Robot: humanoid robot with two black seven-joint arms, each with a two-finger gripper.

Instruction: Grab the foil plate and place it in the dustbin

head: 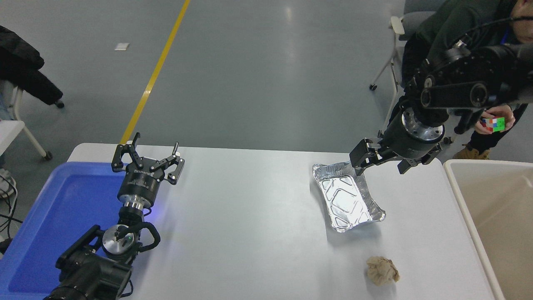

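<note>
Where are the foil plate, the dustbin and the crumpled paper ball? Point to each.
foil plate [344, 199], head view, on its ridged base.
dustbin [460, 196], head view, on its pale left rim.
crumpled paper ball [382, 271], head view, on its middle.

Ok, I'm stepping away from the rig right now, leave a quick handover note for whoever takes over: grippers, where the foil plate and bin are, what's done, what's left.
Right gripper: open, empty, above the far end of the foil plate.
Left gripper: open, empty, parked at the lower left beside the blue tray.
Foil plate: lying on the white table, not grasped.
Dustbin: at the table's right edge, nothing visible inside.
Also there: a crumpled brown paper ball nearer the camera than the plate; a person at the far right holding a coloured cube.
Done: nothing yet.
Left: grasp the plate, carry it right, drop it in the dustbin.
</note>
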